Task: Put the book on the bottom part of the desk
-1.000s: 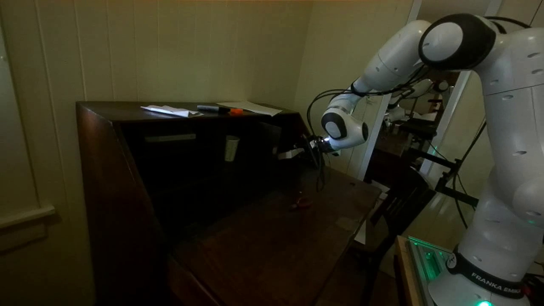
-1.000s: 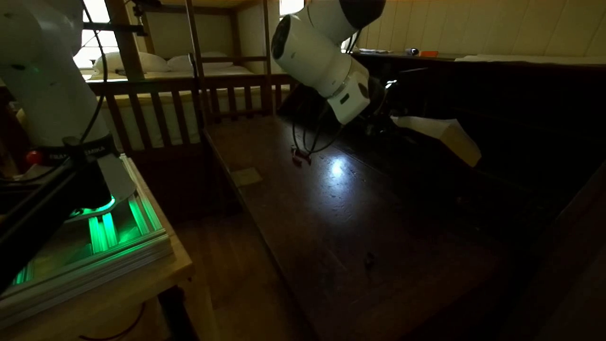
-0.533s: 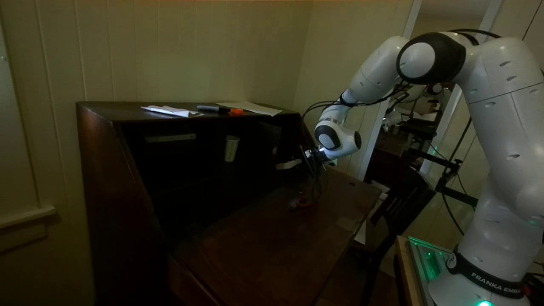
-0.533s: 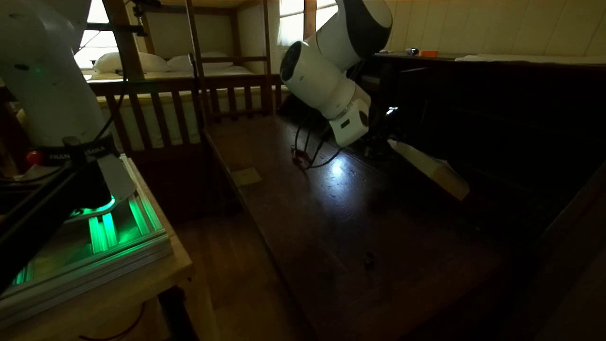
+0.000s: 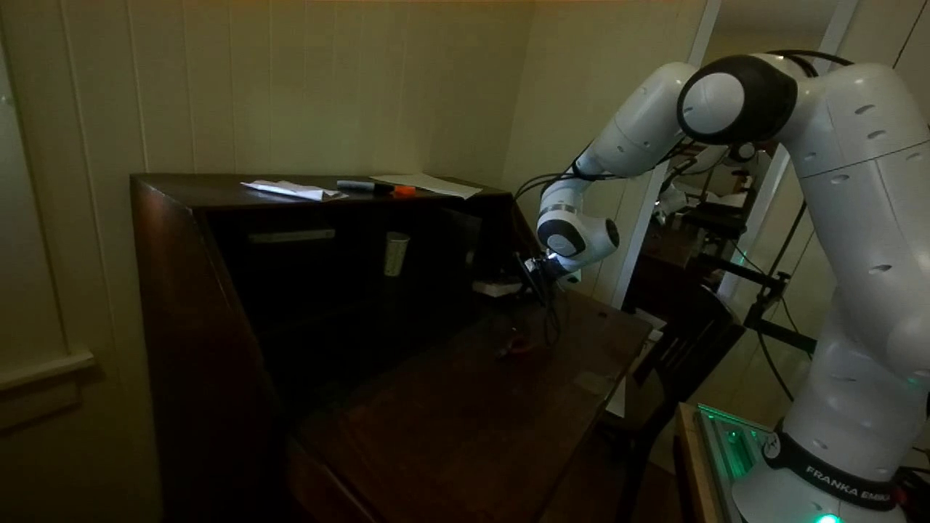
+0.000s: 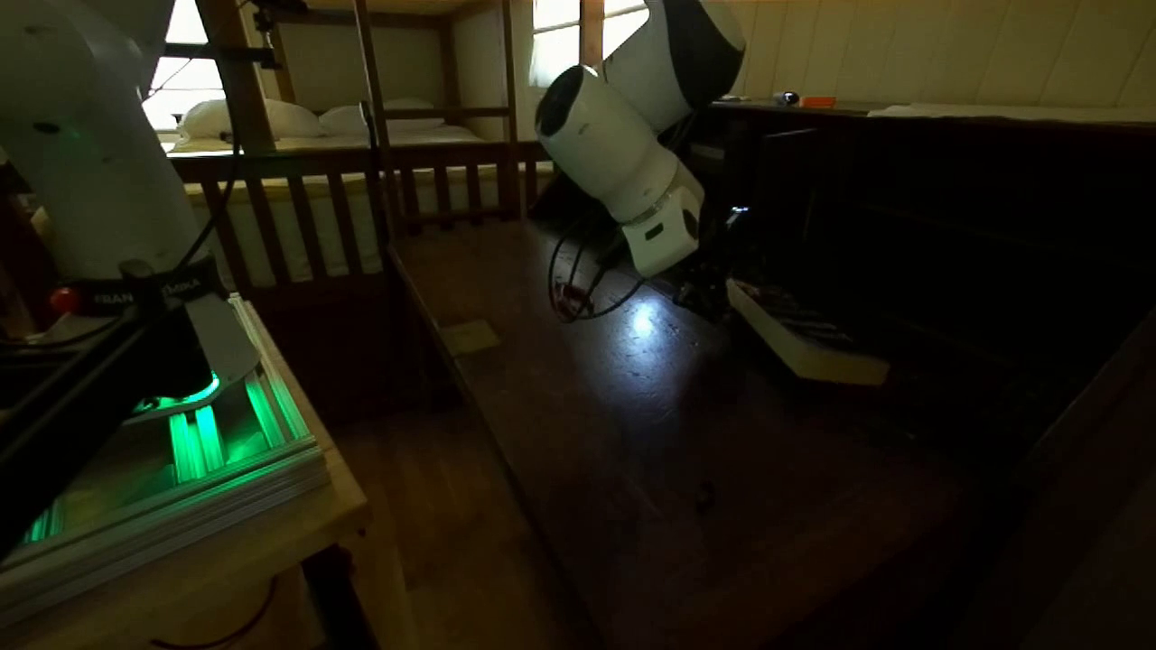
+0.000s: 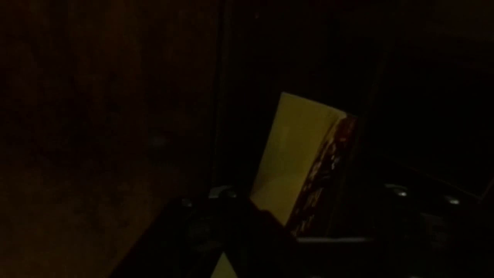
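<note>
Wrist view: one tool (image 7: 310, 193), its dark jaws standing parted so far as the gloom lets me judge, with one book (image 7: 291, 154), pale-edged, set just ahead of it, long axis running outward from the gap between the jaws, near end partly hidden behind the tool. In an exterior view the same book lies low beside the tool, seemingly at rest on the desk (image 6: 596, 469), though its underside is lost in shadow. Placing judged all but done; next called for, a straight backing-off along that long axis, lest the tool drag the book askew.
</note>
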